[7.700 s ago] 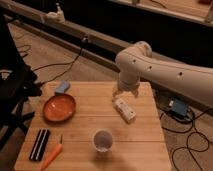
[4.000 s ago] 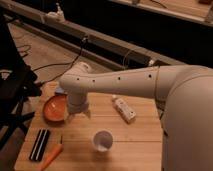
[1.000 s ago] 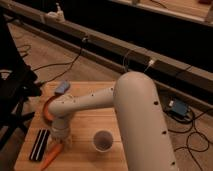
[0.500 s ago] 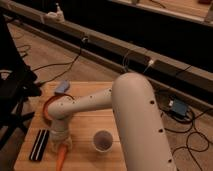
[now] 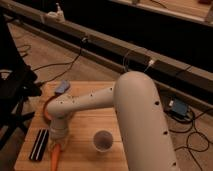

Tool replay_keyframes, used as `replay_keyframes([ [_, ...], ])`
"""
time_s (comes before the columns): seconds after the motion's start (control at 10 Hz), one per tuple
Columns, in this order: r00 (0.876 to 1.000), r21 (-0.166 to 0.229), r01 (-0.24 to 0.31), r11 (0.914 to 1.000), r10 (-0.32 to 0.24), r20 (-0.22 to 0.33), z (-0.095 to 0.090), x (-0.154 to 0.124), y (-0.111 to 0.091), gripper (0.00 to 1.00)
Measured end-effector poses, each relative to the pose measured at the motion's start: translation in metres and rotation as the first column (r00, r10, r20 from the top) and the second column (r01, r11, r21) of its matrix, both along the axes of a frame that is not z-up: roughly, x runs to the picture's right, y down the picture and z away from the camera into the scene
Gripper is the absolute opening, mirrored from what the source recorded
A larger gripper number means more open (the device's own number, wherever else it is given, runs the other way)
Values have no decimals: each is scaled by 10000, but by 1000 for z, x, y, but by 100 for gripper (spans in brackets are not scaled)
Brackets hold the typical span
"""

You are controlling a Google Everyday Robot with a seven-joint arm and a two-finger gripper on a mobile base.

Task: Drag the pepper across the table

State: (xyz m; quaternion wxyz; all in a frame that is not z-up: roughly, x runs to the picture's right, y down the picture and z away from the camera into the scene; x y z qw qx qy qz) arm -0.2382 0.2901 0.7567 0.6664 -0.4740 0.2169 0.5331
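Note:
The slim orange pepper (image 5: 55, 156) lies on the light wooden table (image 5: 82, 122) near its front left edge, just right of a black ridged block. My gripper (image 5: 58, 134) is at the end of the white arm, pointing down right over the pepper's upper end and covering it. It has closed on the pepper. The arm sweeps in from the right and fills much of the view.
A black ridged block (image 5: 39, 144) lies at the front left. A white cup (image 5: 103, 140) stands at the front middle. An orange bowl (image 5: 47, 106) shows partly behind the arm, with a blue object (image 5: 62, 87) behind it. Cables and a blue box (image 5: 178, 108) lie on the floor.
The pepper has stayed beside the black block near the table's front edge. My gripper has moved down and forward to it.

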Motion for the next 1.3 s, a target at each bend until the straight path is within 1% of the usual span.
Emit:
replay_keyframes([
  [0.3, 9995, 476, -121, 9988, 135, -296, 6, 11, -14, 0],
  [0.5, 9990, 573, -176, 9982, 199, -404, 11, 17, -16, 0],
  [0.7, 9977, 651, -235, 9976, 276, -622, 15, 28, -18, 0],
  [0.8, 9964, 699, -264, 9972, 319, -781, 17, 35, -20, 0],
  [1.0, 9893, 937, -442, 9946, 566, -1346, 24, 60, -26, 0],
  [1.3, 9796, 1153, -773, 9903, 970, -1759, 29, 91, -32, 0],
])
